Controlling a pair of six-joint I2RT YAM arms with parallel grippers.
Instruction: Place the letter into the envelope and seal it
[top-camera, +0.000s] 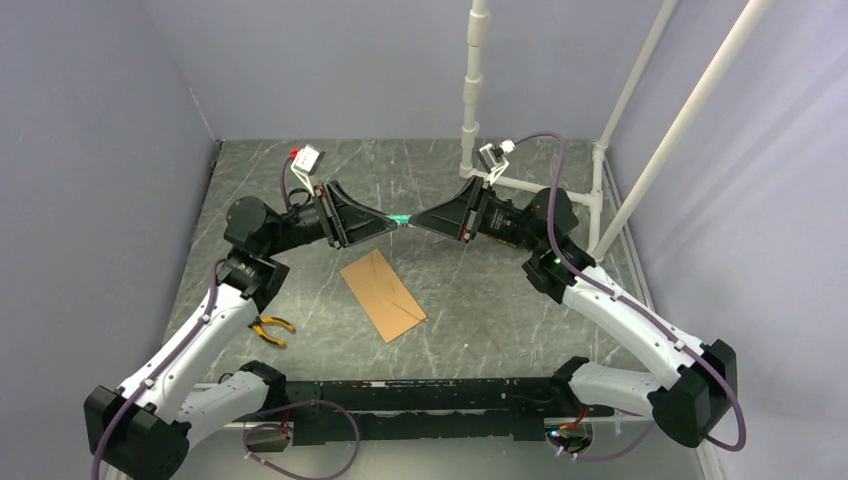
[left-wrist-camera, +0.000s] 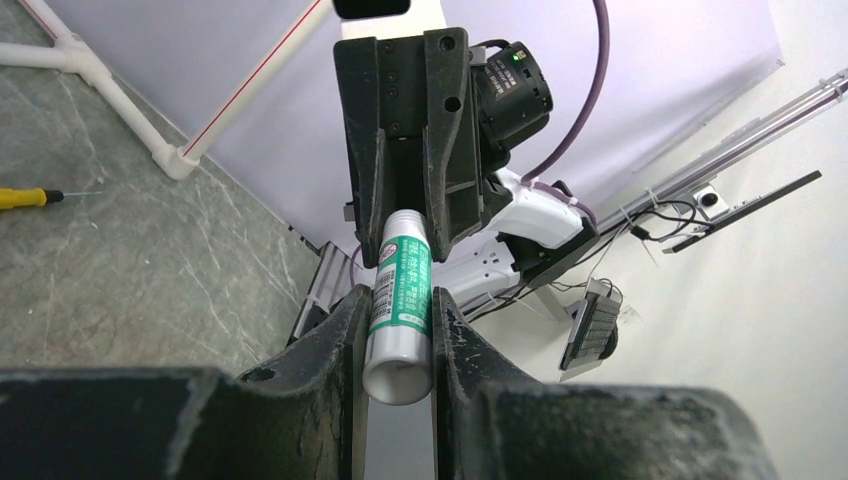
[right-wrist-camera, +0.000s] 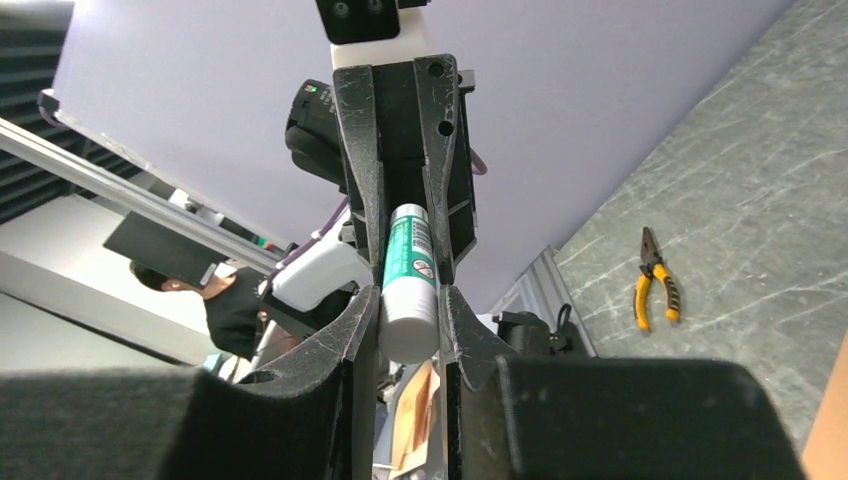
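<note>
Because the left end effector (top-camera: 386, 224) and the right end effector (top-camera: 417, 221) are each clamped on an opposite end of one glue stick (left-wrist-camera: 401, 290), held in the air, an uneven pull to uncap it could slip a grip and drop the tube. The envelope (top-camera: 383, 295) lies flat on the bench (top-camera: 480, 300) nearer the bases. No separate letter shows, so I cannot tell whether it is inside.
</note>
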